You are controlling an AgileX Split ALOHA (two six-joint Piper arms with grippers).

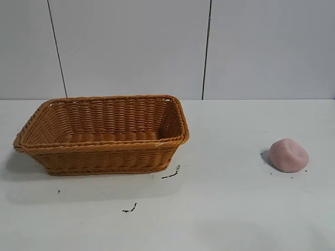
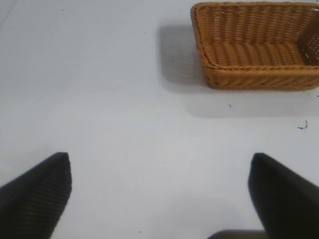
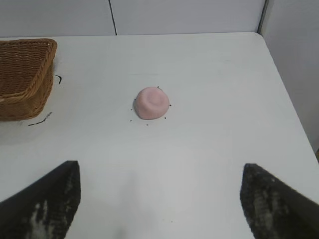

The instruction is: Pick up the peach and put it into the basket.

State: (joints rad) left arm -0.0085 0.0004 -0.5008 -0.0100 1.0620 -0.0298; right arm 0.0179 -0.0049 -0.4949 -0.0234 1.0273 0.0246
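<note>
Exterior view: peach (image 1: 289, 155) sits on the desk (image 1: 235, 209), well apart from the basket (image 1: 102, 135).
Left gripper (image 2: 159, 191) and right gripper (image 3: 159, 199): jaws released, holding nothing.

No text, label, brand, number or sign can be read in any view. The basket (image 1: 102, 133) carries no tag or print on its weave, and the peach (image 1: 289, 155) is plain. The bench (image 1: 235, 209) bears only a few small dark squiggles (image 1: 171, 173) at about 5 o'clock from the basket; they form no letters or digits. The wall panels (image 1: 131, 47) behind are blank.
</note>
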